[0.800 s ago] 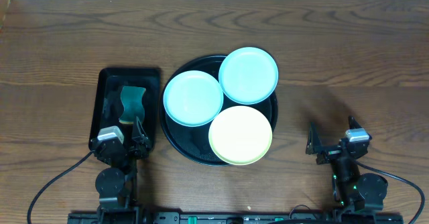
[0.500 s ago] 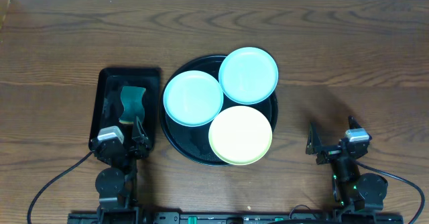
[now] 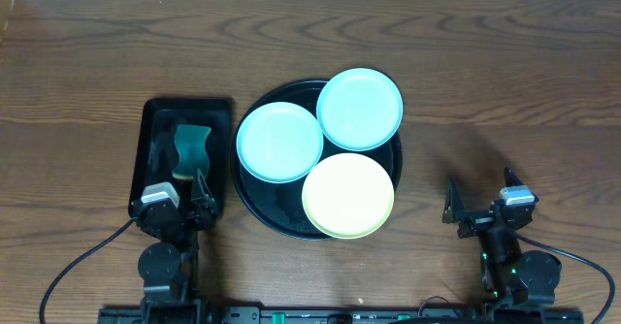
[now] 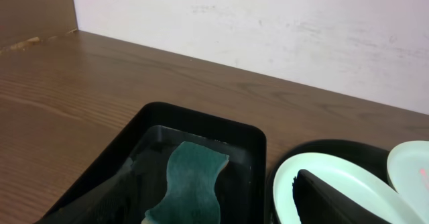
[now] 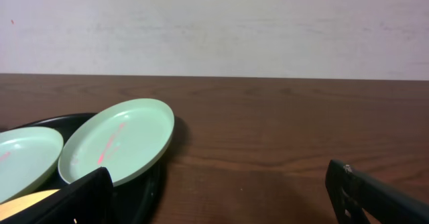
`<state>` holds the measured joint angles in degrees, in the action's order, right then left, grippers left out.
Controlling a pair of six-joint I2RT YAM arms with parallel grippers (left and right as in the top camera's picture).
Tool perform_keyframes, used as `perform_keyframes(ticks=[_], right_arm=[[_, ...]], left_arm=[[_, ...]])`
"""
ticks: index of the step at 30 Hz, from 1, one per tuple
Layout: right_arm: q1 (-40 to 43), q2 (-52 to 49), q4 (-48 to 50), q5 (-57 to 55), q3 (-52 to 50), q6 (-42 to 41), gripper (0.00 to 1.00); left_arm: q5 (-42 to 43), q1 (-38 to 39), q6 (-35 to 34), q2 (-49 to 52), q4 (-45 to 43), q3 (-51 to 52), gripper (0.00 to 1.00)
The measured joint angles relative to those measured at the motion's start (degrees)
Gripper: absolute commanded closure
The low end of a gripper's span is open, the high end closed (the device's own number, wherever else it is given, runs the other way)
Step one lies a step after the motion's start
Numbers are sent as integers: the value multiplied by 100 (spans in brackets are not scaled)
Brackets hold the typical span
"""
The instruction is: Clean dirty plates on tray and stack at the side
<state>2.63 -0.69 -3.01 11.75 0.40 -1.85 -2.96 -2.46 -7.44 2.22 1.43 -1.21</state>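
seeing left gripper (image 4: 206, 184) and right gripper (image 5: 220, 174) both wide and empty, i'd lower the left squarely over the sponge (image 3: 191, 149), pinching its waist.

- 2 pale blue plates (image 3: 279, 142) (image 3: 359, 109)
- 1 pale yellow plate (image 3: 348, 195), making 3 plates
- 1 round black tray (image 3: 267, 212)
- 1 rectangular black tray (image 3: 155, 120)
- 1 green sponge (image 3: 192, 147)
- 2 grippers: left gripper (image 4: 213, 184), right gripper (image 5: 220, 174)

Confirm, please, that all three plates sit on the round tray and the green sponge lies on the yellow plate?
Not quite: the plates sit on the round tray, but the sponge lies in the rectangular tray beside it, as the overhead view shows.
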Motion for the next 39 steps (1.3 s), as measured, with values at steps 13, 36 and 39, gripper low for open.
perform_keyframes(ticks=[13,36,39], right_arm=[[0,0,0,0,0,0,1],[0,0,203,-87,0,0,1],[0,0,334,-109,0,0,1]], left_arm=[[0,0,0,0,0,0,25],[2,0,0,0,2,0,25],[4,0,-2,0,-13,0,25]])
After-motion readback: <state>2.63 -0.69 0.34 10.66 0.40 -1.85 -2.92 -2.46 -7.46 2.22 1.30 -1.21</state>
